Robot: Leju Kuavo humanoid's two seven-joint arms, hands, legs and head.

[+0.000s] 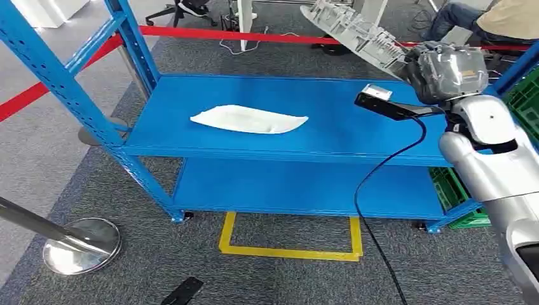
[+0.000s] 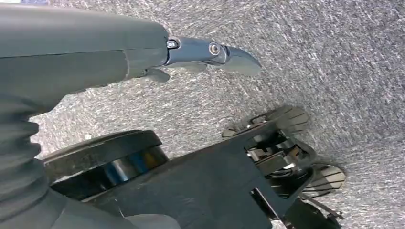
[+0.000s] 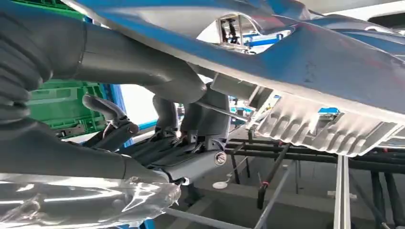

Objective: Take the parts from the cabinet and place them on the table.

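A white, flat, elongated part (image 1: 249, 119) lies on the upper shelf of the blue cabinet (image 1: 356, 140), left of its middle. My right hand (image 1: 445, 71) is raised above the shelf's right end and holds a long grey ribbed part (image 1: 356, 32) that slants up and to the left. In the right wrist view this grey part (image 3: 310, 62) runs across close to the camera, with my right hand's (image 3: 157, 114) thumb (image 3: 143, 71) pressed under it and dark fingers behind. My left hand (image 2: 95, 52) hangs over the carpet, one dark finger stretched out, holding nothing.
A green crate (image 1: 524, 105) stands behind the cabinet's right post. Red barrier tape (image 1: 203, 32) runs behind the cabinet, and a steel stanchion base (image 1: 81, 244) sits at the front left. A yellow floor marking (image 1: 289, 253) lies before the cabinet. A person (image 1: 502, 19) sits at the far right.
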